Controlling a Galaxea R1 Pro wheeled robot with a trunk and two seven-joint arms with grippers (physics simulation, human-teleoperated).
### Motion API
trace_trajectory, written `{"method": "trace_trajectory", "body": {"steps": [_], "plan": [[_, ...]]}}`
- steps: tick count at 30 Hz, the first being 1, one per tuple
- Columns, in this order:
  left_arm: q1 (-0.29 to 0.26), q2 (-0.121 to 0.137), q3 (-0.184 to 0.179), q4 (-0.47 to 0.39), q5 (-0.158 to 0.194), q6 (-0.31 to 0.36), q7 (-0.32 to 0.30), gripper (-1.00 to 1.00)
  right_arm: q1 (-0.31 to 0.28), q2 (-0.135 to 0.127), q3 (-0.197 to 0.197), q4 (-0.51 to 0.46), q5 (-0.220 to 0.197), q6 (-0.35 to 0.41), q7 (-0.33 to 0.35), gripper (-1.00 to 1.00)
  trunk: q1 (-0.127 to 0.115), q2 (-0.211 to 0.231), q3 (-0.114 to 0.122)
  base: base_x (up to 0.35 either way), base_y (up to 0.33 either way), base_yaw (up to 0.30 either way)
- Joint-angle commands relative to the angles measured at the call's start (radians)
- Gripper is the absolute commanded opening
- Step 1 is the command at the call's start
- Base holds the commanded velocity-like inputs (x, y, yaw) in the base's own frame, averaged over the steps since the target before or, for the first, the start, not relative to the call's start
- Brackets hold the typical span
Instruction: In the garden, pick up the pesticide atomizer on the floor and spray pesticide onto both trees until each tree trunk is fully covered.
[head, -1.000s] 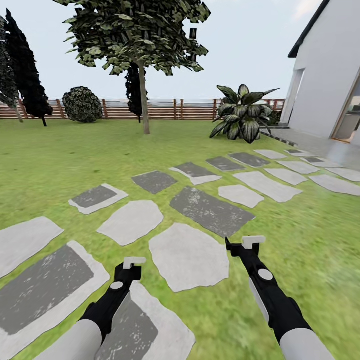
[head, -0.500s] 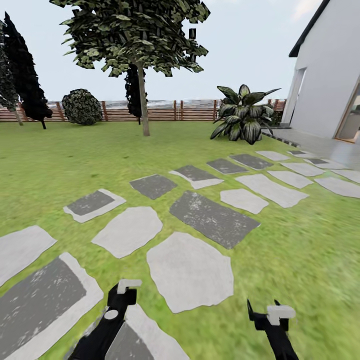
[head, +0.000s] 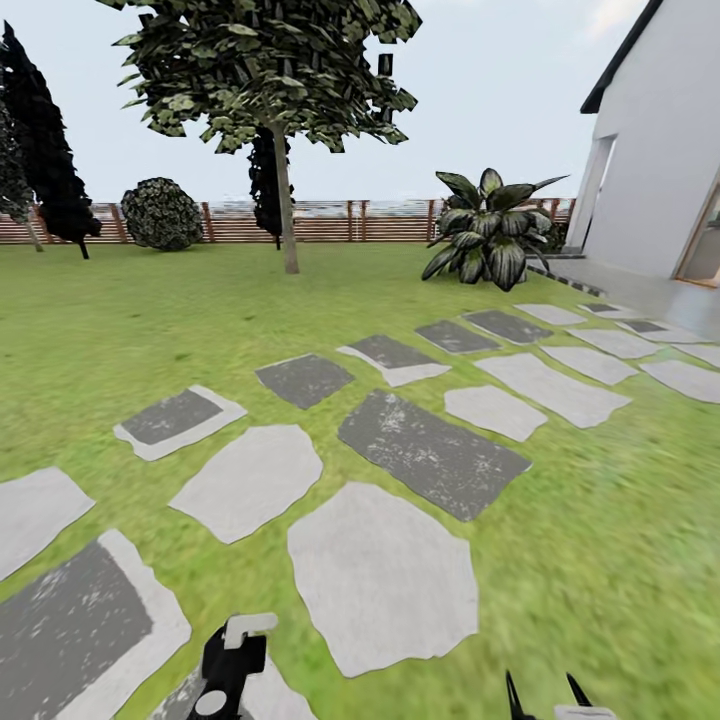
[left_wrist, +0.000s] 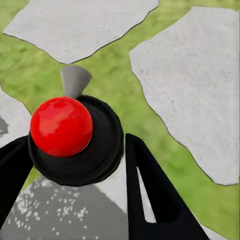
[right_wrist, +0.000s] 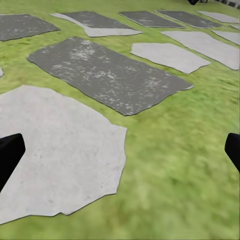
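Green lawn (head: 120, 320) underfoot, crossed by grey stepping stones (head: 380, 575) running off toward 2 o'clock and the white house (head: 660, 150). Far ahead at 11 o'clock, a tall tree (head: 270, 70) with a straight bare trunk (head: 289, 215) in front of the slatted fence (head: 330, 220); a broad-leafed plant (head: 485, 235) at 1 o'clock, a round bush (head: 160, 212) at 10. Well short of any spraying range, by the look of it. Pesticide atomizer (left_wrist: 62, 125), red knob on a black cap with a grey spout, sitting between the fingers of the left gripper (left_wrist: 75, 145), which looks clamped on it. Right gripper (right_wrist: 120, 155) spread wide and carrying nothing, tips low at 5 o'clock in the head view. Likely hazards: a smooth, round cap working loose from the clamp while rolling over stone edges, a spout aimed off the bark, or mist released too far out and lost before reaching the trunk.
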Motion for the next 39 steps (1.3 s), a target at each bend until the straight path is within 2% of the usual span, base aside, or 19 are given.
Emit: {"method": "trace_trajectory", "body": {"steps": [1, 4, 7, 14, 19, 22, 23, 26, 39], "plan": [[-0.001, 0.001, 0.0, -0.006, 0.0, 0.0, 0.0, -1.0, 0.0, 0.0, 0.0, 0.0, 0.0, 0.0, 0.0, 1.0, 0.0, 0.0, 0.0, 0.338, 0.0, 0.0], [-0.005, 0.004, 0.005, -0.084, 0.001, 0.002, -0.001, -1.0, 0.0, 0.0, 0.001, 0.002, 0.0, 0.0, 0.0, 1.0, 0.0, 0.0, 0.0, 0.338, 0.0, 0.0], [-0.004, -0.001, 0.051, -0.159, 0.002, 0.004, -0.003, -1.0, 0.0, 0.0, 0.001, 0.003, 0.0, 0.0, 0.0, 1.0, 0.0, 0.0, 0.0, 0.338, 0.0, 0.0], [-0.002, 0.0, 0.063, -0.176, 0.0, 0.008, -0.006, -1.0, 0.0, 0.0, 0.001, 0.004, 0.001, 0.0, 0.0, 1.0, 0.0, 0.0, -0.004, 0.338, 0.0, 0.094], [-0.002, -0.003, 0.055, -0.189, -0.009, 0.009, -0.007, -1.0, 0.0, 0.001, 0.004, 0.035, 0.002, 0.0, 0.0, 1.0, 0.0, 0.0, -0.01, 0.338, 0.0, 0.172], [0.001, -0.005, 0.055, -0.241, -0.007, -0.004, -0.014, -1.0, 0.0, 0.002, 0.004, 0.04, 0.003, -0.001, 0.0, 1.0, 0.0, 0.0, -0.014, 0.338, 0.0, 0.173], [0.048, -0.002, 0.015, -0.302, -0.01, -0.051, -0.02, -1.0, 0.0, 0.002, 0.004, 0.042, 0.003, -0.002, 0.001, 1.0, 0.0, 0.0, -0.016, 0.338, 0.0, 0.173], [0.076, 0.003, -0.028, -0.342, -0.012, -0.078, -0.019, -1.0, 0.0, 0.002, 0.006, 0.042, 0.003, -0.003, 0.001, 1.0, 0.0, 0.0, -0.02, 0.338, 0.0, 0.173], [0.08, -0.003, -0.032, -0.35, -0.011, -0.075, -0.016, -1.0, 0.0, 0.003, 0.006, 0.043, 0.002, -0.001, 0.001, 1.0, 0.0, 0.0, -0.036, 0.339, 0.0, 0.176]]}}
